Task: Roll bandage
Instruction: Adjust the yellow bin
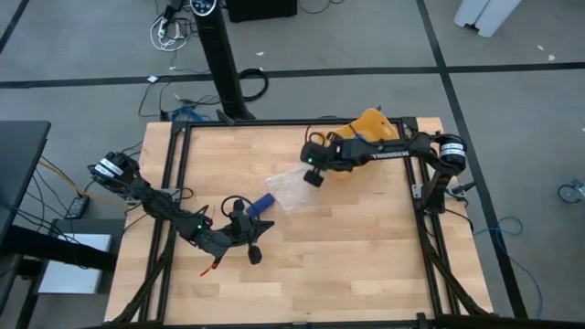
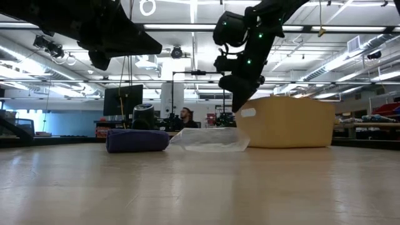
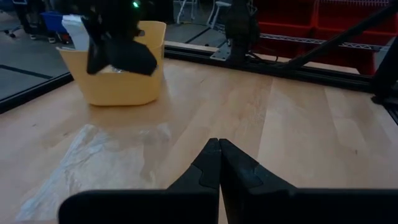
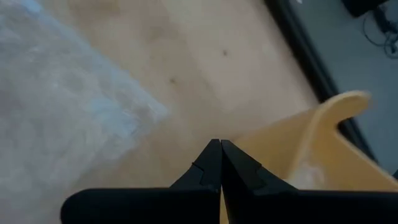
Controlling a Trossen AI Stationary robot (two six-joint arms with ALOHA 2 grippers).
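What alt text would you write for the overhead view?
A rolled blue bandage lies on a wooden table beside a clear plastic wrapper. The left end effector, shut, hovers by the bandage; the right end effector, shut, hangs near a yellow tub.

Setting: robotics lab / open workshop floor.
Framed wooden table [image 1: 302, 274] on grey concrete; ceiling strip lights [image 2: 187, 25], monitors [image 2: 123, 100], red shelving [image 3: 348, 18] nearby.
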